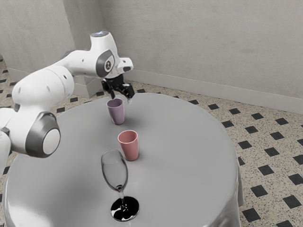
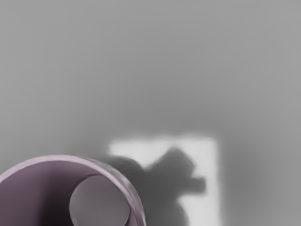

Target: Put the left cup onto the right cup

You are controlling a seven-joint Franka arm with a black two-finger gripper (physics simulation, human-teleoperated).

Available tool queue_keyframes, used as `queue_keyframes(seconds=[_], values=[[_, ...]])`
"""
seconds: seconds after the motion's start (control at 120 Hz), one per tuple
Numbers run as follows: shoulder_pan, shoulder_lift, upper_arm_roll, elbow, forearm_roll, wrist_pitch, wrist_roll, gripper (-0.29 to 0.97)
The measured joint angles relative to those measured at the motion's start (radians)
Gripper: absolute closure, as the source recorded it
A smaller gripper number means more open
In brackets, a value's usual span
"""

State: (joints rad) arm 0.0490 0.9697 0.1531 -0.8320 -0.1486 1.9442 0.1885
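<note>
So right now we're hovering the end effector (image 1: 119, 97) just above the purple cup (image 1: 115, 111), fingers spread apart and gripping nothing, and as far as we can tell not touching the rim. We're reading the purple one as the cup to move, since that's the one we're lining up over. It's standing upright on the round grey surface (image 1: 189, 151), toward the far side from the exterior camera. The pink cup (image 1: 128, 144) is sitting upright a bit nearer, apart from the purple one, mouth up, which is handy since that's what the purple cup is going onto. A tall wine glass (image 1: 115, 176) is standing near the pink cup on its near side, and that's the thing we're worrying about clipping during the carry. In the wrist view we're looking straight down into the purple cup (image 2: 28, 197) at its flat bottom, with the hand's shadow (image 2: 174, 188) falling on the surface beside it. So we're guessing the fingers are lining up over one wall to pinch the rim, not wrapping around the whole cup.
</note>
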Motion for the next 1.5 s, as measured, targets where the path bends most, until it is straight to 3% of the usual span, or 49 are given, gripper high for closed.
queue_keyframes(seconds=[0.308, 0.483, 0.608, 0.8, 1.092, 1.308, 1.5], values=[[0.015, 0.048, 0.001, -0.006, -0.014, 0.045, 0.006, 0.01], [0.015, 0.048, 0.003, -0.008, -0.018, 0.048, 0.006, 0.44], [0.015, 0.048, 0.004, -0.014, -0.019, 0.042, 0.006, 0.62], [0.015, 0.046, 0.009, -0.018, -0.018, 0.033, 0.006, 0.73], [0.017, -0.001, 0.012, -0.027, -0.006, -0.019, 0.004, 0.76], [0.011, -0.261, -0.006, -0.318, 0.001, -0.053, 0.002, 0.76], [-0.016, -0.521, -0.07, -0.564, 0.063, -0.064, -0.003, 0.76]])
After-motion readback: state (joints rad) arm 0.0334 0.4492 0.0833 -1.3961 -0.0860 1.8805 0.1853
